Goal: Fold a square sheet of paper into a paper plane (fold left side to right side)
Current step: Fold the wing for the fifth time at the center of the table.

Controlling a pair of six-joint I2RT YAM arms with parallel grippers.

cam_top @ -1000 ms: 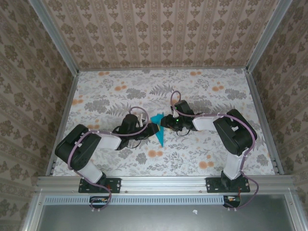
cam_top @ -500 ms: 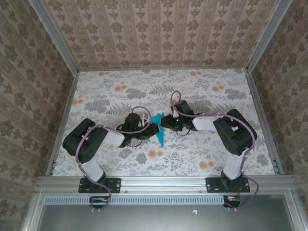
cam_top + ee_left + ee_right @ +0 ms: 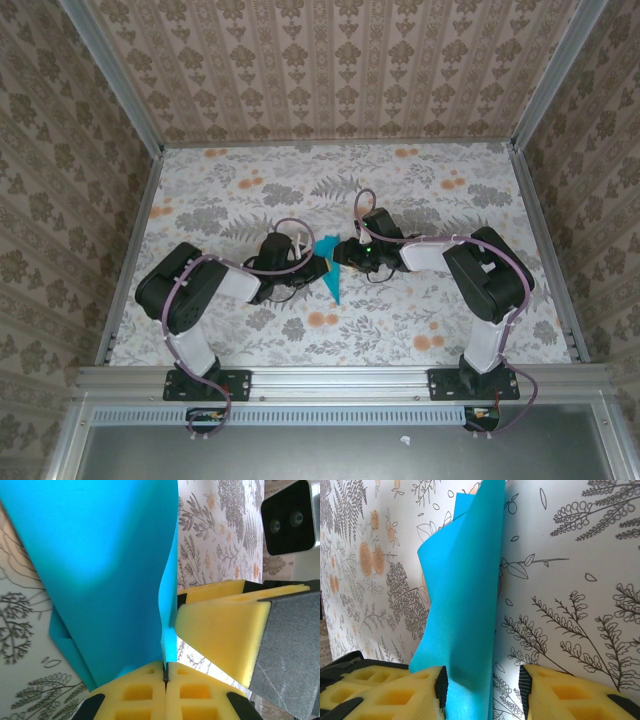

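The cyan-blue sheet of paper (image 3: 333, 282), folded into a narrow pointed dart shape, lies mid-table between both arms. My left gripper (image 3: 320, 266) meets it from the left. In the left wrist view its yellow foam jaws (image 3: 165, 672) are pressed together on a raised edge of the paper (image 3: 100, 565). My right gripper (image 3: 343, 252) comes from the right and stands open in the right wrist view (image 3: 482, 690). There the paper (image 3: 465, 605) runs between its fingers and rests against the left one. One of the right gripper's yellow fingers (image 3: 220, 630) shows close beside the paper.
The table (image 3: 450, 200) has a floral cover. Wallpapered walls with metal rails (image 3: 130, 250) close it in on three sides. A metal beam (image 3: 340, 378) at the near edge carries both arm bases.
My left gripper has closed from open onto the paper's raised edge, and the left arm's elbow has swung right. The right arm and the paper have hardly moved.
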